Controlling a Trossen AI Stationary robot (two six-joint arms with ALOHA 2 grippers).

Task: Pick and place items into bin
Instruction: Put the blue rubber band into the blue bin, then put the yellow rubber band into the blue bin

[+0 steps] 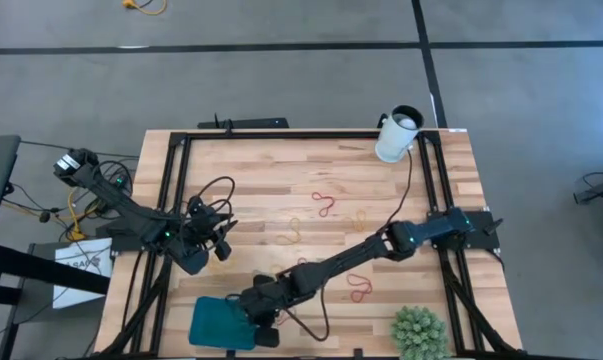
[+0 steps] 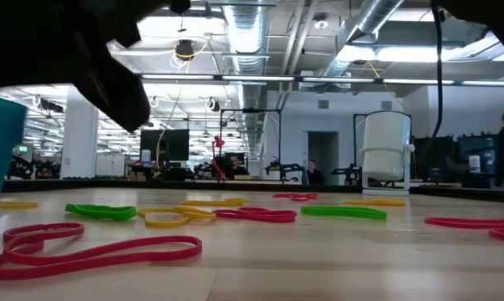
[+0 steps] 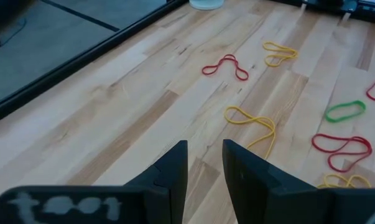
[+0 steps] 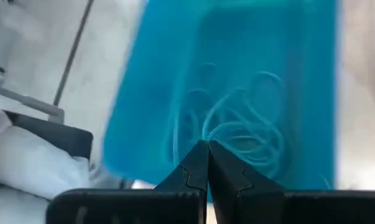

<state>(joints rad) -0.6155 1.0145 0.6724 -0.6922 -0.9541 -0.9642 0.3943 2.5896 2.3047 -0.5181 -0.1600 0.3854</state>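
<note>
The teal bin sits at the table's near edge, left of the middle; in the low view it is the teal wall at the left. My right gripper hovers over the bin, shut, with nothing showing between its fingers. Several band loops lie inside. My left gripper hangs above the wood at the table's left, narrowly open and empty. Loose bands lie flat on the table: yellow, red, green, red, red.
A white cup stands at the far right corner, and a spiky green plant at the near right corner. Black rails frame the table. My right arm stretches slantwise across the near half. Black cables loop by the left arm.
</note>
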